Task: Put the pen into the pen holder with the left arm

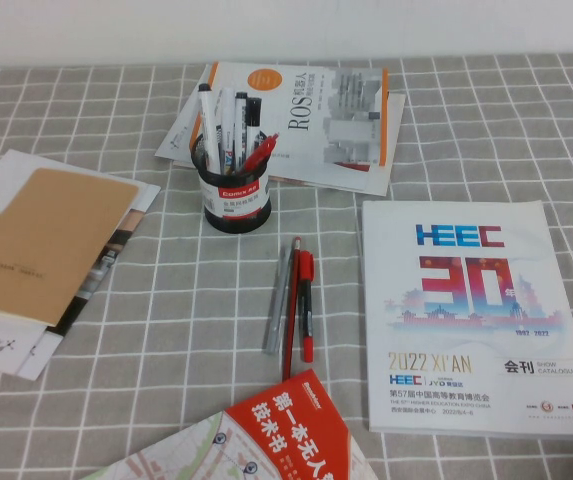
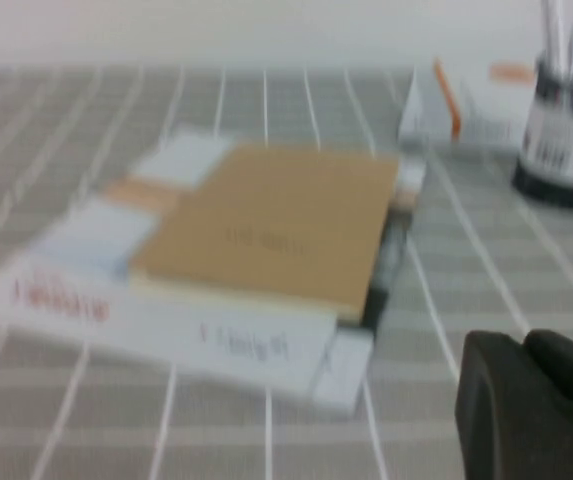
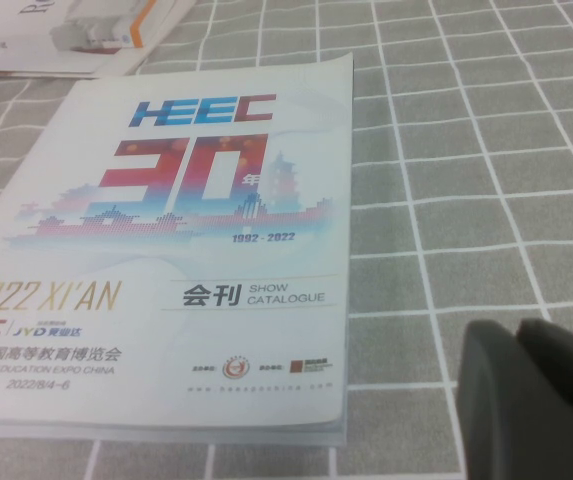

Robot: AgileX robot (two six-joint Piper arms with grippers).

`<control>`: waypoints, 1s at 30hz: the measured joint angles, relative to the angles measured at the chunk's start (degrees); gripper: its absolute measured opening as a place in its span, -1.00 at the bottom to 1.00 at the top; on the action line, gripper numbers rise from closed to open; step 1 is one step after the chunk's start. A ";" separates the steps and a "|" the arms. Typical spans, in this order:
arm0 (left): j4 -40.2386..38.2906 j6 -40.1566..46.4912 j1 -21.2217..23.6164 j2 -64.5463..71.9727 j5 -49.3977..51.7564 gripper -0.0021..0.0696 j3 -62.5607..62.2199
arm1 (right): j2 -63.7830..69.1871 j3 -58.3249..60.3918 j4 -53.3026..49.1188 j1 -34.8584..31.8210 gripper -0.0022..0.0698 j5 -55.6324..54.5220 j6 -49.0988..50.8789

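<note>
Beyond the tan notebook (image 2: 276,225), the pen holder (image 2: 566,160) stands ahead of your left gripper (image 2: 541,410), with white markers (image 1: 211,125) upright inside. The right gripper (image 3: 541,400) sits by the catalogue (image 3: 166,250). Both grippers are closed.

Crowded pen holder (image 1: 234,196), books around

The pen holder (image 1: 235,195) stands upright on the grey checked surface (image 1: 196,300) — a black mesh cup with a red and white label band, its base clear of a white booklet behind it. Several white-barrelled markers with black caps lean inside it, plus a red one. The pen (image 1: 209,118) is the leftmost of these, black cap up, tilted a little toward the robot's left.

The left claw (image 2: 531,405) shows only as a dark blurred shape in its wrist view, low over the surface near a brown notebook — the holder (image 2: 563,140) is well apart from it. The right claw (image 3: 531,400) hangs beside a white catalogue.
</note>
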 joint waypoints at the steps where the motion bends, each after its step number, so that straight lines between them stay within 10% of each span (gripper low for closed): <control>1: 0.00 -0.11 0.00 0.00 1.52 -0.94 0.00 | 0.00 0.00 0.00 0.00 -0.97 0.00 0.00; 30: 0.54 -0.20 0.00 -0.13 5.83 -0.94 0.13 | 0.00 0.00 0.04 0.00 -0.97 0.00 0.00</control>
